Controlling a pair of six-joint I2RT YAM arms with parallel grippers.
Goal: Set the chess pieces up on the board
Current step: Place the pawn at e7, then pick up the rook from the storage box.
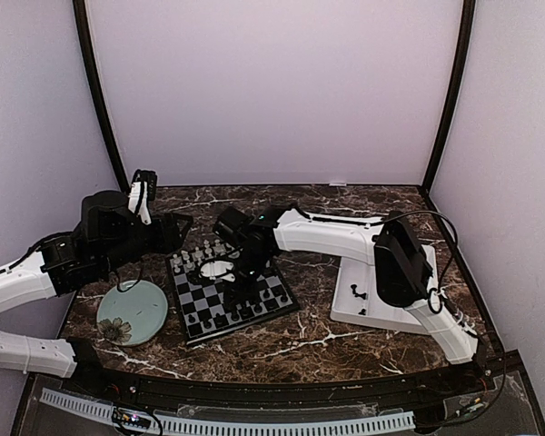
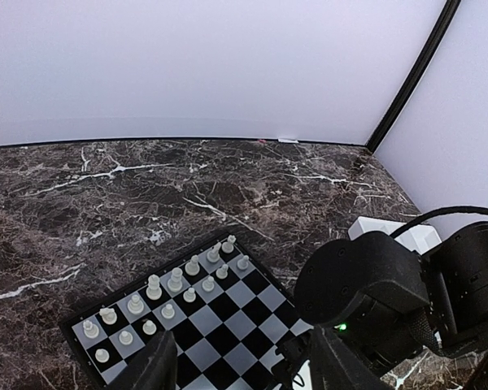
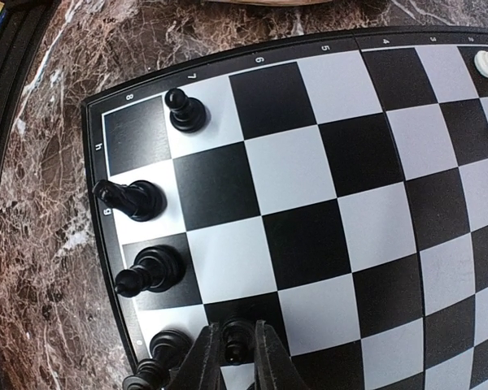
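board (image 3: 309,179): black/light-grey checks, black border. chessmen: black set (image 3: 150,270), cream set (image 2: 154,287). table (image 1: 282,350): dark brown marble, white veins. plate (image 1: 143,304): pale green, flower motif. tray (image 1: 381,318): white.

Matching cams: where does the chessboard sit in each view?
Top external: the board lies at centre, between the two arms.
Left wrist: the board is at the bottom, left of centre, its near part cut off.
Right wrist: the board fills most of the frame, one corner at upper left.
Shared landmark: the white pieces along one edge.
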